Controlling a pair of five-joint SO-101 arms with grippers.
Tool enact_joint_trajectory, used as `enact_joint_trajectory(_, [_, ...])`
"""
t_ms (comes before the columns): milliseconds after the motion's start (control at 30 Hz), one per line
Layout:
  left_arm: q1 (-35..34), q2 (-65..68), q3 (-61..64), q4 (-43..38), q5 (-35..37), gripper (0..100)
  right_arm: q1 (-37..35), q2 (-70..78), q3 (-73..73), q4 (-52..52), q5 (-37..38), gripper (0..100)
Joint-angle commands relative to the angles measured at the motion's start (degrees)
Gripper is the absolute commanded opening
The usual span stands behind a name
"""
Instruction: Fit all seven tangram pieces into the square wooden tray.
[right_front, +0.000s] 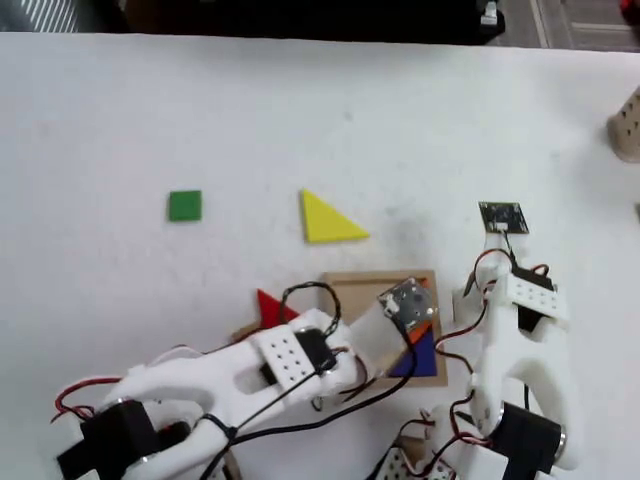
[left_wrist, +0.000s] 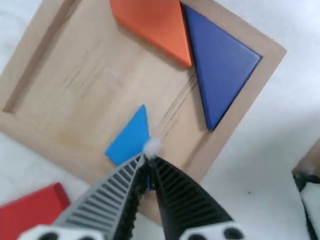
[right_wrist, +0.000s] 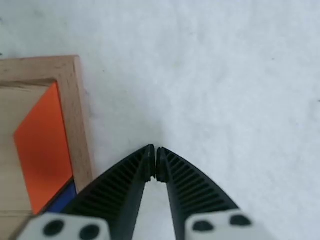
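Observation:
The square wooden tray (right_front: 375, 283) lies near the table's front. An orange piece (left_wrist: 155, 22) and a dark blue triangle (left_wrist: 220, 65) lie flat in it, side by side. My left gripper (left_wrist: 148, 159) hangs over the tray's rim (left_wrist: 272, 50), shut on one end of a light blue piece (left_wrist: 129, 139) that slants over the tray floor. A red piece (right_front: 270, 306) lies just outside the tray, beside the left arm (right_front: 290, 360). The yellow triangle (right_front: 328, 220) and green square (right_front: 184, 205) rest farther back. My right gripper (right_wrist: 154, 162) is shut on nothing over bare table beside the tray's edge (right_wrist: 82, 115).
The right arm (right_front: 520, 300) stands just right of the tray. A tan object (right_front: 628, 125) sits at the table's right edge. Open white table stretches behind the yellow triangle and green square.

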Motion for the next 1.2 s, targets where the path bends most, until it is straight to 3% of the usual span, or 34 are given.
enact_joint_trajectory(0, [-2.86,0.92,-0.35,7.56,-1.76,3,0.22,-2.07,-0.09,-0.92,0.53,1.8])
enact_joint_trajectory(167, [-0.66,0.84,-0.62,9.41,-11.08,3,0.13,-2.07,-0.09,-0.92,0.53,1.8])
enact_joint_trajectory(433, [0.31,0.84,-5.89,8.00,-8.26,3,0.13,-2.07,-0.09,-0.92,0.62,1.8])
enact_joint_trajectory(533, [-2.59,1.01,-6.33,0.53,-3.60,3,0.13,-2.07,-0.09,-0.92,0.62,1.8])
enact_joint_trajectory(667, [-12.18,1.36,-4.84,-9.85,0.53,3,0.13,-2.15,-0.09,-0.92,0.62,1.8])
enact_joint_trajectory(767, [-16.84,1.45,-4.48,-11.87,0.97,3,0.13,-2.15,-0.09,-0.92,0.62,1.8])
enact_joint_trajectory(1033, [-7.25,1.54,-0.26,-11.87,0.88,3,0.22,-2.15,-0.09,-0.92,0.62,1.8])
enact_joint_trajectory(1167, [-6.81,1.54,-0.26,-9.23,0.88,3,0.31,-2.24,-0.09,-0.92,0.62,1.8])
